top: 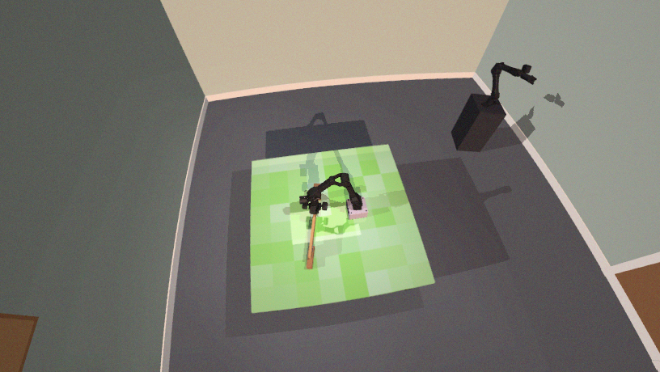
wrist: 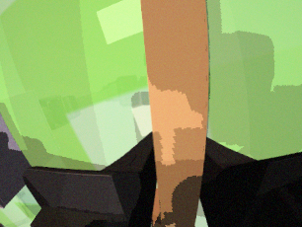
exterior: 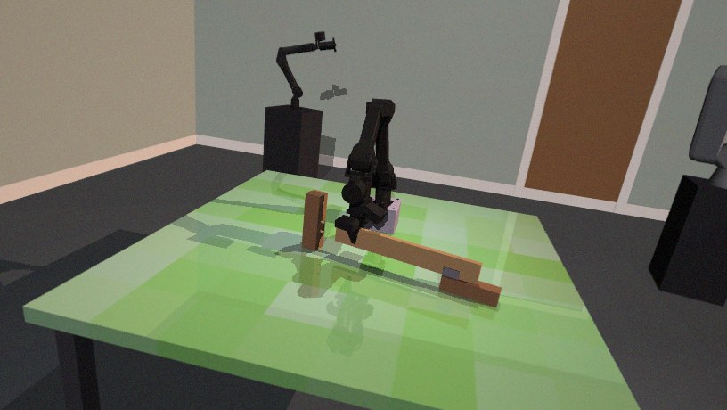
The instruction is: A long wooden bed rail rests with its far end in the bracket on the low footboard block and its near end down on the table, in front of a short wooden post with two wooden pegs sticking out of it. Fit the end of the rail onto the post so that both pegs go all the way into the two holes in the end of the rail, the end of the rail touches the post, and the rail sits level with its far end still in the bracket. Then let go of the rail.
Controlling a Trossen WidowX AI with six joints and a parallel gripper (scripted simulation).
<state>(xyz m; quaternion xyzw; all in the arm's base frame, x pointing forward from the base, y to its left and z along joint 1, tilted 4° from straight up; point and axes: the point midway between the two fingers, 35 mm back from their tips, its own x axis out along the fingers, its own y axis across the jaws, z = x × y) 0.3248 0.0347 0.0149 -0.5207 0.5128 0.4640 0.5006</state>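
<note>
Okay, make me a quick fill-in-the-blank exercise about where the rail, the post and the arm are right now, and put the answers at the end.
1. The tool is shut on the ____ near its raised end.
2. The rail slopes down to its far end, which sits in the bracket on the low ____.
3. The rail's raised end stands beside the upright ____, not yet against it.
4. The table top is checkered in shades of ____.

Answers: rail; footboard block; post; green
</note>
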